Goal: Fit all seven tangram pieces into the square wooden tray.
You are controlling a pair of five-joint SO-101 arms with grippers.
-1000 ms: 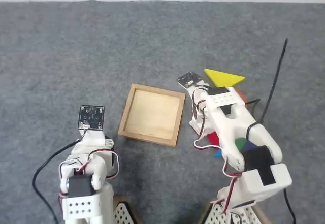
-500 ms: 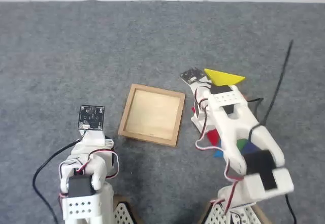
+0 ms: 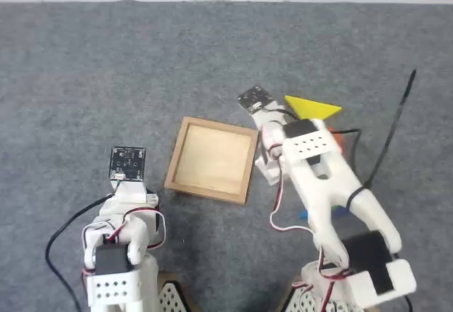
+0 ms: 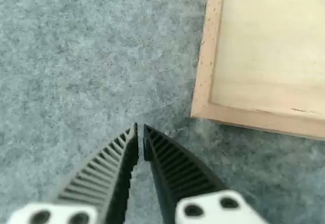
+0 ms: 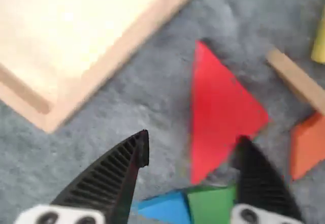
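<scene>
**Right claw open over the red triangle; tray floor bare**

Our right claw (image 5: 194, 137) stands open, its two black fingers spread wide and holding nothing. Between them the red triangle (image 5: 218, 112) lies flat on the grey carpet (image 3: 106, 64). One finger comes over the triangle's edge and the other over plain carpet. We cannot tell whether either touches. Just beside the red triangle sit a green piece (image 5: 213, 203) and a blue piece (image 5: 162, 206), edge to edge. An orange piece (image 5: 307, 145) lies near them, and a tan wooden strip (image 5: 294, 79) lies close by.

The tray (image 3: 212, 158) is a square of pale wood with a raised rim. It sits slightly askew in the middle of the high view, and its floor shows bare wood. The coloured pieces lie on the carpet to its right, near its right rim. The yellow triangle (image 3: 311, 107) lies flat at the upper right of that group.

The right arm (image 3: 333, 185) runs from the lower right of the frame up toward the centre, bent over the pieces. Its wrist is just right of the tray's upper right corner.

Our left claw (image 4: 140, 128) is closed to a thin slit and grips nothing. Its tips are over the carpet near a corner of the tray. The left arm (image 3: 120, 241) sits folded at the lower left of the frame, well apart from the pieces.
</scene>
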